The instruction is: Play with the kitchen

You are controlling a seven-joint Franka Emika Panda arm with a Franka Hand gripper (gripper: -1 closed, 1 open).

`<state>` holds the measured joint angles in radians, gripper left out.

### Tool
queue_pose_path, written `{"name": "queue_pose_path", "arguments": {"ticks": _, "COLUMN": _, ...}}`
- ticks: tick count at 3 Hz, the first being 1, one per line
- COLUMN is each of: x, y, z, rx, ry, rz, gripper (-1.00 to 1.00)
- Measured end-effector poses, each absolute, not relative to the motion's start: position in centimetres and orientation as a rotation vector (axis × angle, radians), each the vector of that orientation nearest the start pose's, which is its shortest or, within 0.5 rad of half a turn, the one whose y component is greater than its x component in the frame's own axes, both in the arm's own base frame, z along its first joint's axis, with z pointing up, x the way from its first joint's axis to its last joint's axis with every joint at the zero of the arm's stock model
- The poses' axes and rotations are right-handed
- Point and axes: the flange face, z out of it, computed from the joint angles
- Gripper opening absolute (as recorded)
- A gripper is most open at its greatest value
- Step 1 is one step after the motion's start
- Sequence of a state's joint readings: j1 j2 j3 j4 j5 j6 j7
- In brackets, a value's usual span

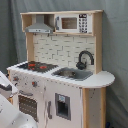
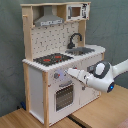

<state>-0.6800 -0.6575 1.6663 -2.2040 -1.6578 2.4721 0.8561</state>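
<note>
Pale wood tabletop [image 2: 20,119] carries the kitchen [image 2: 60,70], grey curtain [image 1: 114,45] behind. In the second exterior view the gripper [image 2: 70,73] sits near the oven knobs [image 2: 56,76]; finger state can't tell.

backdrop: grey curtain [image 1: 115,60], likely fabric | floor: pale wooden boards [image 2: 20,119] | light: even, soft

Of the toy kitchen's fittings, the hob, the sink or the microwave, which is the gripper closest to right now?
The black hob: the gripper sits at the front panel just below it, while the sink lies farther along the counter and the microwave is up top.
</note>
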Motion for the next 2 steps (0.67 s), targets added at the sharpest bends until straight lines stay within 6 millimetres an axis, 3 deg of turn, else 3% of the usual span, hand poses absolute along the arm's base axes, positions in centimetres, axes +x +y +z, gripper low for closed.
{"name": "queue_pose_path", "arguments": {"ticks": 2, "x": 29.9, "y": 47.5, "z": 34.1, "rx": 1.089, "ry": 1.356, "rz": 1.245, "gripper": 1.00}}
